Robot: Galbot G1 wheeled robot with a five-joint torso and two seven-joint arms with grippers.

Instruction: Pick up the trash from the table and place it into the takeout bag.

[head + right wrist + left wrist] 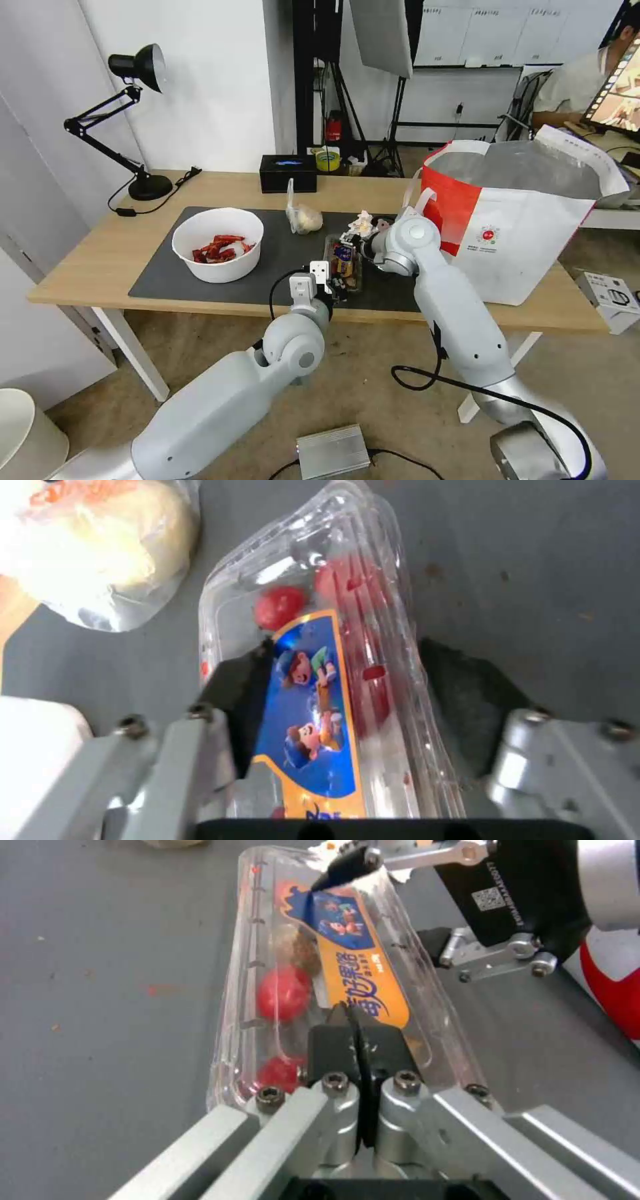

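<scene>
1. Across the dark grey mat on the desk, the clear hinged tray is being kept near the takeout bag.
2. Its near end is being pinched by the closed left hand.
3. Its far end is being straddled by the spread right hand.

- Clear plastic tray: orange-and-blue cartoon label, red bits inside.
- Bowl: white, with red scraps.
- Takeout bag: white and red, silver lining, small round red logo.
- Mat: dark grey, on a light-wood table.
- Tissue box: black.
</scene>
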